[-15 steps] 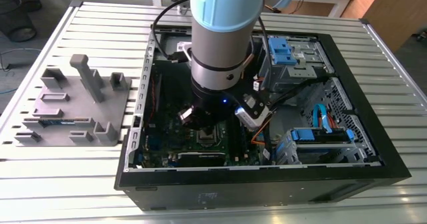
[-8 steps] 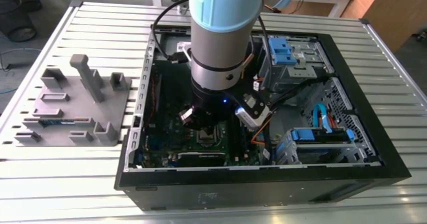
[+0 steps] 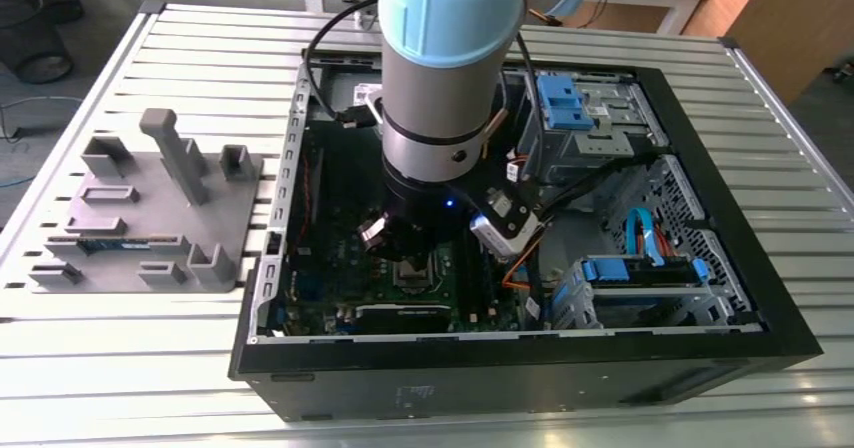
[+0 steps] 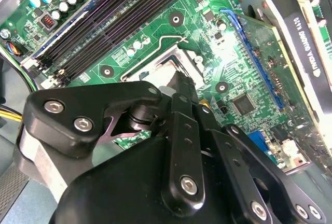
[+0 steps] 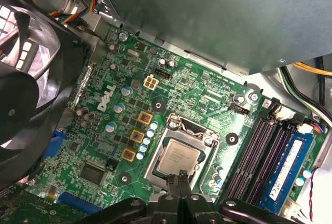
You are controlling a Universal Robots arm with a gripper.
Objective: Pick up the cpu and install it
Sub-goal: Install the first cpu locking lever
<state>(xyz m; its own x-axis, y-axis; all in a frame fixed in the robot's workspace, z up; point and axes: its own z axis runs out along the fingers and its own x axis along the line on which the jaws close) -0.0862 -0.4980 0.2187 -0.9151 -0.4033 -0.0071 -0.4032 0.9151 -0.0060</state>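
Gripper (image 4: 182, 85) linkage sits closest to the lens in the second wrist view; jaws pressed together, nothing between them, tips down at the socket (image 4: 155, 64). Wire lever (image 4: 174, 39) stands just beyond the socket, memory slots (image 4: 119, 19) run past it, graphics card (image 4: 298, 32) is off to the side. We read this as the seating step, not the carry

First wrist view: cpu (image 5: 178, 157) lies flat inside the socket frame on the motherboard (image 5: 171, 94), silver top up, edges look parallel to the frame. Fingertips (image 5: 177, 178) meet at the cpu's near edge, touching or just above it, we cannot tell which. Fan (image 5: 26, 68) is well apart, no clash there

To do this well, in our judgement:
- the chip should sit by its own weight, so any contact must be light and straight down
- no sideways drag, since the contacts under it would bend easily
- check all four edges sit level in the frame; a raised corner means it is misaligned
- keep the fingers clear of the wire lever

Exterior view: arm (image 3: 441, 68) stands near vertical over the open computer case (image 3: 747, 268), gripper low over the board mid-case. Gray fixture (image 3: 147, 218) lies on the table at the exterior view's left, memory stick (image 3: 114, 240) in it. Cables near the wrist are the main snag risk, so we'd keep motion vertical
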